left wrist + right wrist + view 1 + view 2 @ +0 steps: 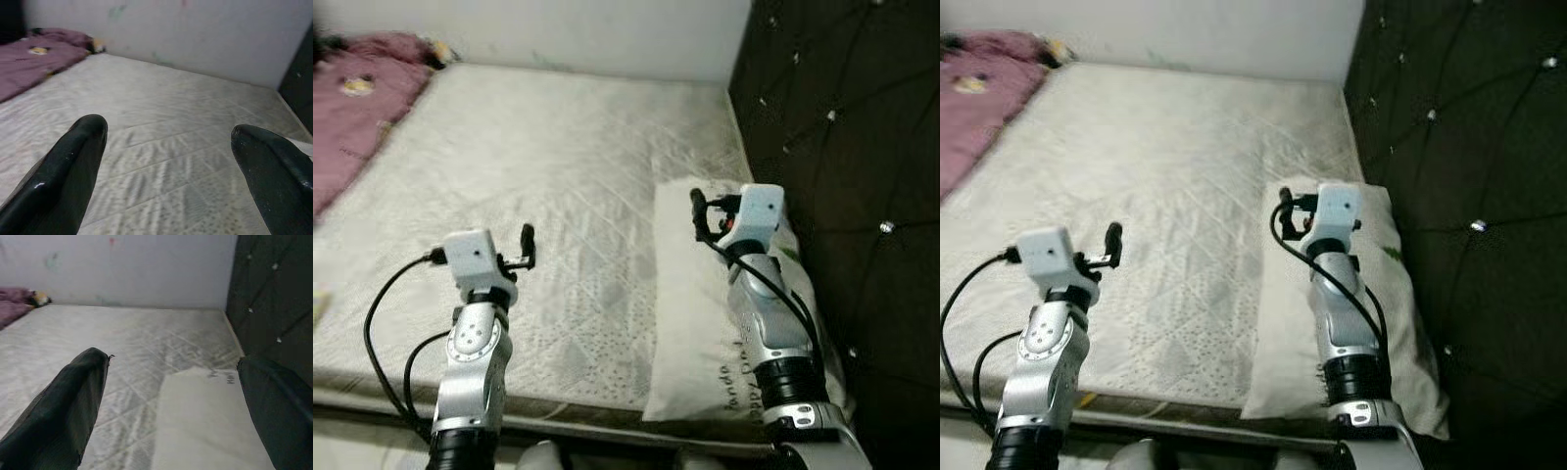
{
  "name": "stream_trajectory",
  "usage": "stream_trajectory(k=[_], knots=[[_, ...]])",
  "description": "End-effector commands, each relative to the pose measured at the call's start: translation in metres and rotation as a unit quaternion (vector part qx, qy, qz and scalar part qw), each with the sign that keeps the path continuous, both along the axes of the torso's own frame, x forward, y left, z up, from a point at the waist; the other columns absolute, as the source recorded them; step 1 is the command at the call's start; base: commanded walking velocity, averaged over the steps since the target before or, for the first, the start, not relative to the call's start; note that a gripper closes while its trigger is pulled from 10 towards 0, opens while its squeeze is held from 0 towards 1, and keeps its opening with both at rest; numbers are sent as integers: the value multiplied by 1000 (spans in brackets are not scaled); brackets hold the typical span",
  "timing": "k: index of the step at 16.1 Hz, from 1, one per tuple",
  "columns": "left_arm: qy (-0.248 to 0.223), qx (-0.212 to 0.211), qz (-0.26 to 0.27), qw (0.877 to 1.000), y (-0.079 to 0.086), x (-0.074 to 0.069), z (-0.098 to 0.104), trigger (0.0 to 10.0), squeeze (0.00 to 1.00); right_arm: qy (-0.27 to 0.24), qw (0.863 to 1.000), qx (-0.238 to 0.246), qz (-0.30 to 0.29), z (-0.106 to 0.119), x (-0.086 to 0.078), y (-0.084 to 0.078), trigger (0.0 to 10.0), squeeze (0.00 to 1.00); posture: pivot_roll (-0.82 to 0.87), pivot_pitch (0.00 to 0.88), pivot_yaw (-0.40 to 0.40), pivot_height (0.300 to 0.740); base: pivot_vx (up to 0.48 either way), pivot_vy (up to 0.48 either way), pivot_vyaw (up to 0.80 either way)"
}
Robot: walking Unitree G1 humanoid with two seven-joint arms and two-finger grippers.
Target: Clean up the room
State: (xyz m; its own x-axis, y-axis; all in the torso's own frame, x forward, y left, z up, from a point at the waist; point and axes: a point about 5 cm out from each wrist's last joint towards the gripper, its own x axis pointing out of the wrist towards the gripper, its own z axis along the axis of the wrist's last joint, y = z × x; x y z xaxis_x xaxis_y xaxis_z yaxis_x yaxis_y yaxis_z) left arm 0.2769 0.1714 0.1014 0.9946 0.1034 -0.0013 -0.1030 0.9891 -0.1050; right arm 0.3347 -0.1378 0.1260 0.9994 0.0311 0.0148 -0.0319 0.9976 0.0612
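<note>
A white pillow (690, 323) with some printed lettering lies flat on the bare quilted mattress (558, 166), against the dark headboard. A crumpled purple blanket (357, 108) is heaped at the bed's far left. My right gripper (705, 215) hovers over the pillow's far end, open, with nothing between its fingers; the right wrist view has the pillow (205, 426) just below them. My left gripper (524, 250) is raised over the near middle of the mattress, also open and empty, its fingertips (88, 129) spread wide above the sheet.
A dark tufted headboard (842, 147) closes off the right side. A pale wall (607, 29) runs along the bed's far edge. A small yellowish thing (438, 51) sits beside the blanket in the far corner. The mattress's front edge (568, 401) is just before me.
</note>
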Motion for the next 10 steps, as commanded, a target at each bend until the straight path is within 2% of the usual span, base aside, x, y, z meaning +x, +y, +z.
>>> stream_trajectory(k=[1,10], knots=[[0,2,-3,1000,-1,0,2,10000,0,0,1000,-5,-3,0,0,-3,10000,0,-15,0,-12,740,0,0,0],[-3,-4,-8,1000,-4,2,3,10000,0,-15,999,-9,29,5,0,4,10000,0,-18,0,-17,740,0,0,0]])
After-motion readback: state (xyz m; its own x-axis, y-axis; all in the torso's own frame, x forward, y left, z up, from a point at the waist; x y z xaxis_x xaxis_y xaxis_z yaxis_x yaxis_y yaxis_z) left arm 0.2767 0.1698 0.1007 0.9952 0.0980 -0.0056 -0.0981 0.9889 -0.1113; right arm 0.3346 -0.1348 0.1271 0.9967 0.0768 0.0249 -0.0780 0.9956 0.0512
